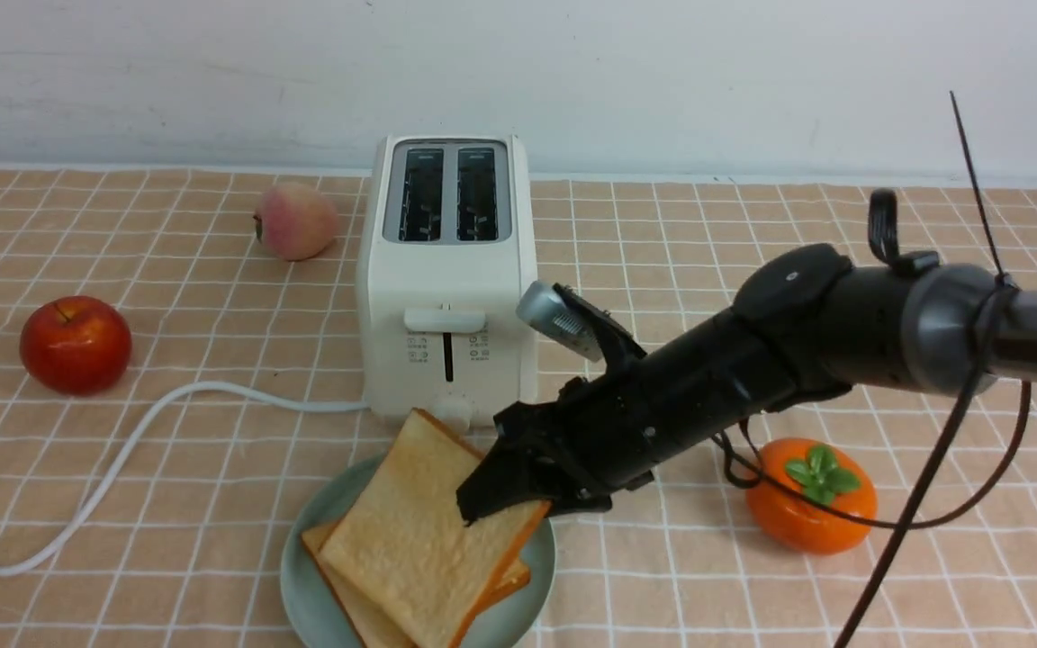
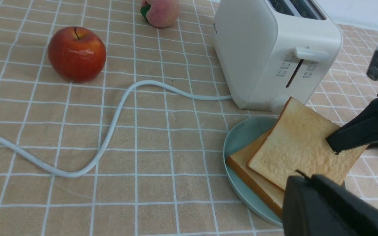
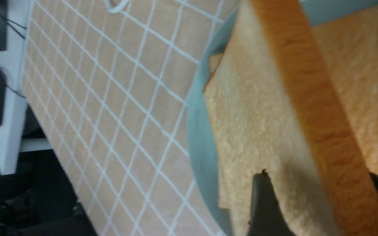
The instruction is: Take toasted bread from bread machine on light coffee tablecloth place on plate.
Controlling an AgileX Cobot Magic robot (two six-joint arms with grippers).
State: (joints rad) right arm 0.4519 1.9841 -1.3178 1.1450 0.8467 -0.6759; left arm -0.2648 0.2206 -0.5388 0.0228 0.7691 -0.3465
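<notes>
Two slices of toasted bread are on the pale blue-green plate (image 1: 301,585) in front of the bread machine (image 1: 446,288), whose two slots look empty. The lower slice (image 1: 365,616) lies flat. The upper slice (image 1: 410,531) leans tilted across it, its far corner raised toward the toaster. My right gripper (image 1: 491,508) straddles that upper slice's right edge. In the right wrist view its fingers (image 3: 264,200) stand apart on either side of the crust (image 3: 310,108), open. My left gripper (image 2: 302,177) is shut, hovering at the plate's near side. All sits on the light coffee tablecloth (image 1: 167,540).
A red apple (image 1: 76,345) and a peach (image 1: 295,220) lie left of the toaster. An orange persimmon-like fruit (image 1: 811,493) sits under my right arm. The toaster's white cord (image 1: 122,450) snakes across the cloth to the left edge. A wall closes the back.
</notes>
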